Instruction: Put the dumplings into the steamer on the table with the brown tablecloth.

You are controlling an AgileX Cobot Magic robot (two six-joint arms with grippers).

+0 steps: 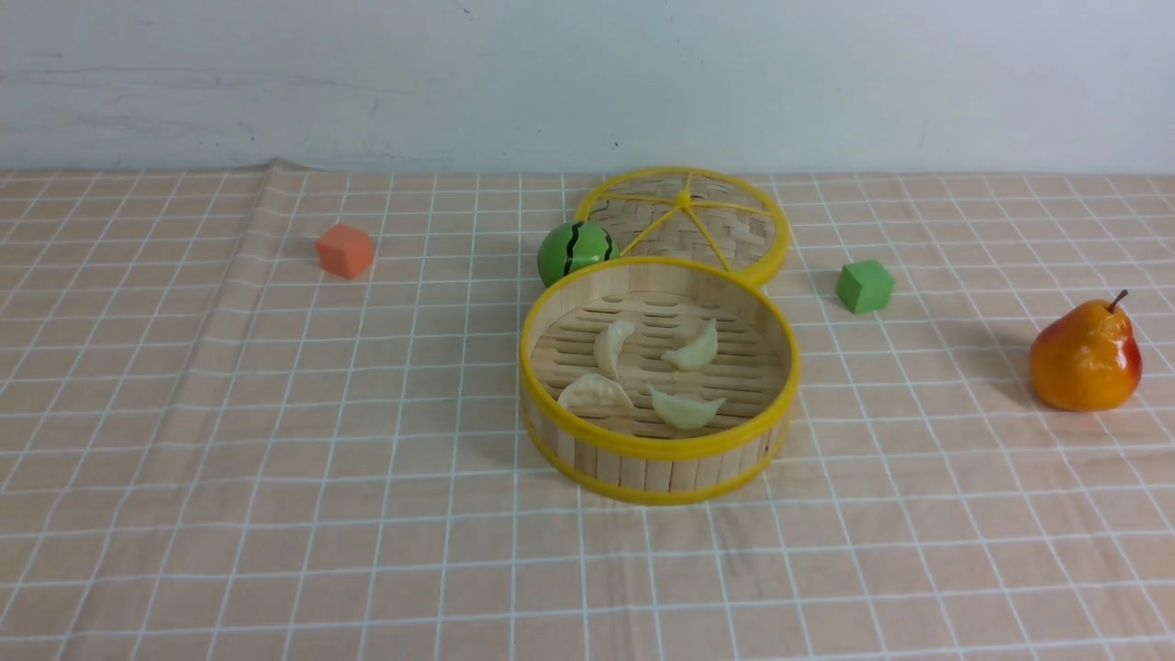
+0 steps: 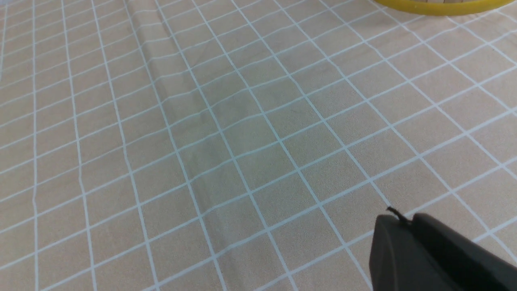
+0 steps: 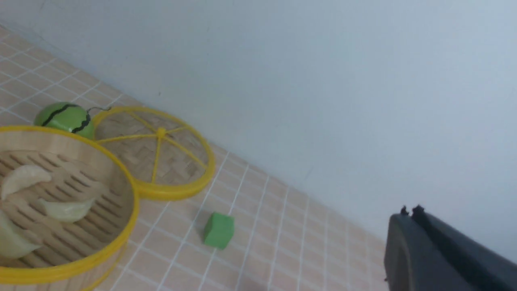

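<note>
Judging all four dumplings (image 1: 612, 347) settled inside the steamer (image 1: 659, 450) on the tablecloth (image 1: 275, 413), we should hold both arms clear; neither left gripper (image 2: 404, 220) nor right gripper (image 3: 410, 214) is spread

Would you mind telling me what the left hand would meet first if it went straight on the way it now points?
Most likely the bare peach-tan gridded tablecloth, short of the yellow-rimmed round bamboo steamer; the left hand angles downward, though depth is unclear.
</note>
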